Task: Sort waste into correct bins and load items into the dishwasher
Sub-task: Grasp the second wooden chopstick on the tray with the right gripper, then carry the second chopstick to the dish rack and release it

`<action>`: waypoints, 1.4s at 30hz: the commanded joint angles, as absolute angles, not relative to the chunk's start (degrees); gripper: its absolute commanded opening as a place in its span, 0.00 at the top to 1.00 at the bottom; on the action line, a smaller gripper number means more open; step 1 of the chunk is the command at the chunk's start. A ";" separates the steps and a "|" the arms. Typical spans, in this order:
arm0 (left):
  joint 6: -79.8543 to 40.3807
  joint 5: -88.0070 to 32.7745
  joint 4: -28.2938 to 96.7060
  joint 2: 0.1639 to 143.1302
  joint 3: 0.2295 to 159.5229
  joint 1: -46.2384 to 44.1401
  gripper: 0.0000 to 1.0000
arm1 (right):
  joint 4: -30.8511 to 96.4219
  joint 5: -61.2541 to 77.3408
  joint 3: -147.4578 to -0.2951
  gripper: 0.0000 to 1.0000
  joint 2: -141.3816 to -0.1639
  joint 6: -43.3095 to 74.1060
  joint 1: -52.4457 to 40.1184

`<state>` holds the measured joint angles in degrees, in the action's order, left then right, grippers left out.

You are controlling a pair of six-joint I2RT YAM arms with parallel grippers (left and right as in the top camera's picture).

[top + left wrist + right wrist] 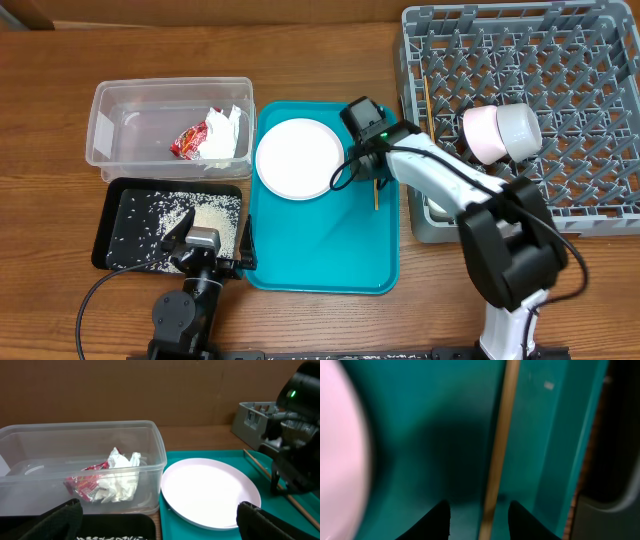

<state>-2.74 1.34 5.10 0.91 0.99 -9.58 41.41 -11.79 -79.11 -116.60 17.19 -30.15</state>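
Black fingertips (pixel 441 517) of the right gripper (pixel 479 519) stand spread, straddling a thin wooden chopstick (pixel 500 435) with a gap on either side. Straight and smooth, the chopstick lies on the teal tray (pixel 330 250) near its right rim, long axis running front to back, beside the round white plate (pixel 295 158). Left gripper (pixel 212 240) hangs parted over the black tray (pixel 108 240) of rice (pixel 200 212).

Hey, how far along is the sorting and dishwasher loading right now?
Done: red wrapper and white paper lie in the clear tub, rice in the black tray; pink bowl and one chopstick are in the dish rack. In hand: the right gripper, open, straddles the second chopstick on the teal tray. Left: that chopstick and the white plate.
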 commanded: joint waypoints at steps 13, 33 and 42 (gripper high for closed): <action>-1.69 1.67 4.91 0.32 0.60 -9.02 0.00 | 51.16 -12.82 -83.55 0.96 -114.63 18.02 -30.37; -1.67 1.67 4.91 0.32 0.60 -9.02 0.00 | 50.43 -21.63 -84.31 0.96 -104.09 8.23 -20.12; -1.67 1.67 4.91 0.32 0.60 -9.02 0.00 | 51.62 -17.67 -88.05 0.63 -99.96 7.66 -22.65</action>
